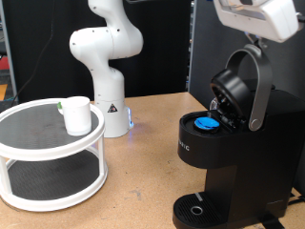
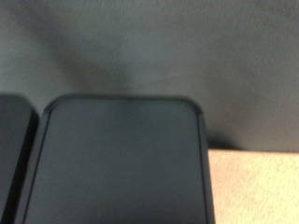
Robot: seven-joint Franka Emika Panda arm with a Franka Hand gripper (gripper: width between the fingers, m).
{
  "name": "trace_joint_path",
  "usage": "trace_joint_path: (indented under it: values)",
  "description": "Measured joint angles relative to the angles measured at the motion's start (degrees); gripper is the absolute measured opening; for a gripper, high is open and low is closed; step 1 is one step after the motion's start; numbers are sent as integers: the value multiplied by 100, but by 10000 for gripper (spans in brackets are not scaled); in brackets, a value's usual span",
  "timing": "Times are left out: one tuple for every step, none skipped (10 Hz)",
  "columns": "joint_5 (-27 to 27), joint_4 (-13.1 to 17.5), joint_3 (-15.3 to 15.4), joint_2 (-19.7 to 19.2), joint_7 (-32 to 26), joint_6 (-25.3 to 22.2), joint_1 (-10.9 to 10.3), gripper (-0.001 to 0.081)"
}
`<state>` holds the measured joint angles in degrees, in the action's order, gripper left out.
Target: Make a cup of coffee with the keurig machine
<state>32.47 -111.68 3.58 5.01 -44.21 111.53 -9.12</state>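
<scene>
Brown and bare, the bench (image 1: pixel 133 162) carried everything of the task, with a dark curtain hanging behind it. At the exterior view's top right the pincer (image 1: pixel 255 38) was barely in frame: only the pale housing of the hand showed, its fingers hidden, so I could not tell whether it was wide or narrow, and nothing was seen between them. Directly beneath it stood the keurig machine (image 1: pixel 224 172), its lid (image 1: pixel 238 91) swung up with the silver-grey handle arching just under the hand, close enough that touching could not be ruled out. Below the pincer, a blue-topped pod (image 1: pixel 206 122) sat in the open chamber. The cup (image 1: pixel 76 115) was well apart from the pincer, far off toward the exterior view's left and lower, upright on the upper level of a white two-tier stand (image 1: pixel 52 143). The drip tray (image 1: pixel 197 210) held nothing. The wrist view showed a dark rounded panel, likely the machine, with the dark curtain behind it and a patch of the bench at lower right.
</scene>
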Motion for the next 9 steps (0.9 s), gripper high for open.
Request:
trace_joint_path:
  values:
    - [-107,13,-79,22,-97,-157,73,2]
    - [-239,4,-157,53,-216,-281,145,2]
    - [-361,-17,-230,69,-347,-372,217,2]
    - [-439,-53,-305,76,-488,-447,279,2]
    - [-524,-100,-370,79,-626,-512,344,2]
    - [-631,-164,-427,83,-734,-531,406,2]
    - [-724,-241,-478,84,-849,-531,459,2]
    - [-836,-337,-515,85,-947,-496,511,2]
    - [-973,-457,-530,85,-973,-376,555,2]
